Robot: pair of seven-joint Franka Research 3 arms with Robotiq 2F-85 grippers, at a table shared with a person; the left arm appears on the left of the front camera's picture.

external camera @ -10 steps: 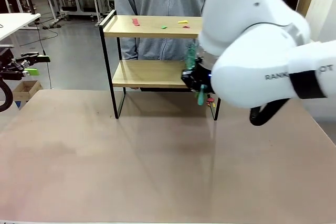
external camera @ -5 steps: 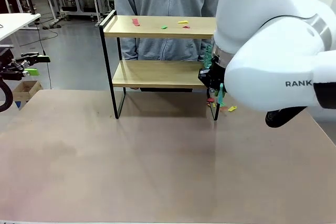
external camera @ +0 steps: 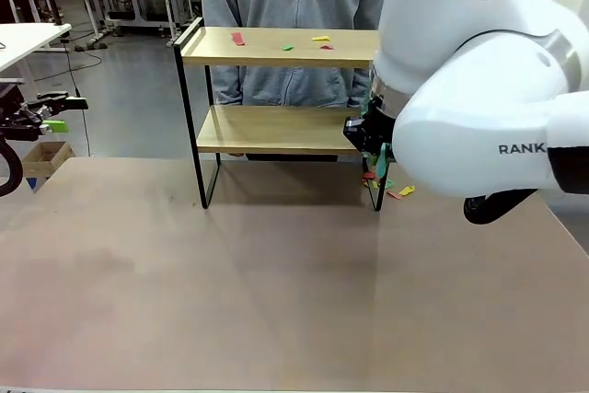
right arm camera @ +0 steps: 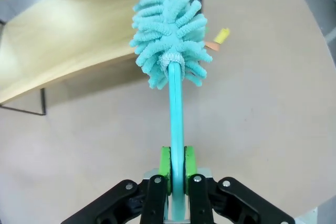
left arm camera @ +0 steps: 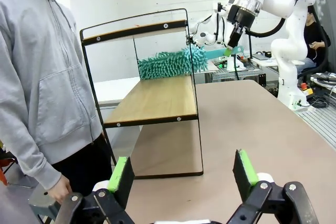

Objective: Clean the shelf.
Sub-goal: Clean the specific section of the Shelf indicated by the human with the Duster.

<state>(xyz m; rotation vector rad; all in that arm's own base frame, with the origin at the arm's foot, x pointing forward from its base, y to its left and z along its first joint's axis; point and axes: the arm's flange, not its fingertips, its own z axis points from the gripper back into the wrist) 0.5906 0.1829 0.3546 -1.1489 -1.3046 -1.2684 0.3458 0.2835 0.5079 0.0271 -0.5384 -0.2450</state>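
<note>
One arm (external camera: 479, 62) marked "RANK", duster (right arm camera: 170, 51) at shelf (external camera: 267, 128)

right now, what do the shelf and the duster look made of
The shelf: pale boards with faint grain, matte, so wood or wood laminate; thin black frame, likely painted metal. The duster: fuzzy teal strands, probably microfibre chenille; smooth teal handle, likely plastic.

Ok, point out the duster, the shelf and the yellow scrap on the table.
duster (right arm camera: 169, 40): right wrist view, on its fluffy teal head.
shelf (external camera: 267, 128): front view, on the bare lower board.
yellow scrap (external camera: 406, 190): front view, on the scrap's middle.
</note>
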